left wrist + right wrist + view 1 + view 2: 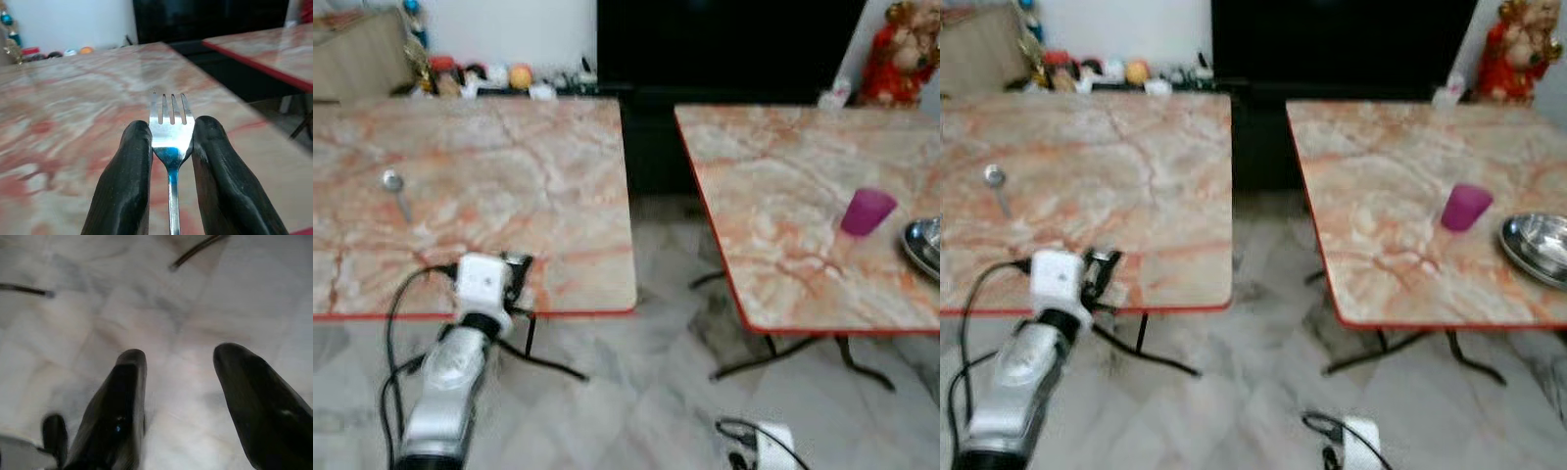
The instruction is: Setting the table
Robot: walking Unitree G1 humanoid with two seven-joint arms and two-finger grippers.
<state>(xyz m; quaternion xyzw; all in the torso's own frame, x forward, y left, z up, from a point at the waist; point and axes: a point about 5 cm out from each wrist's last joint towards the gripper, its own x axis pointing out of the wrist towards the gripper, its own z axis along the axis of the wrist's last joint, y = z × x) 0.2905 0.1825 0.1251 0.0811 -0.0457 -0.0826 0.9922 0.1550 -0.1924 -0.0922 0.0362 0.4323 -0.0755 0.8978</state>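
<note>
My left gripper point(171, 137) is shut on a steel fork point(170, 122), tines pointing forward over the left marble table point(509, 186). In the eye views the left arm point(460, 362) reaches to that table's near edge, right of centre. A spoon point(395, 188) lies on the left part of the same table. On the right table point(773, 196) stand a purple cup point(867, 211) and a steel bowl point(1538, 245) at its right side. My right gripper point(178, 396) hangs low over the floor, open with nothing between its fingers.
A gap of marble floor point(656, 382) separates the two tables. A dark TV unit point(724, 49) stands behind them. Small ornaments point(480, 76) line the back wall, and a red figurine point(901, 54) stands at the far right. Black table legs point(803, 357) show under the right table.
</note>
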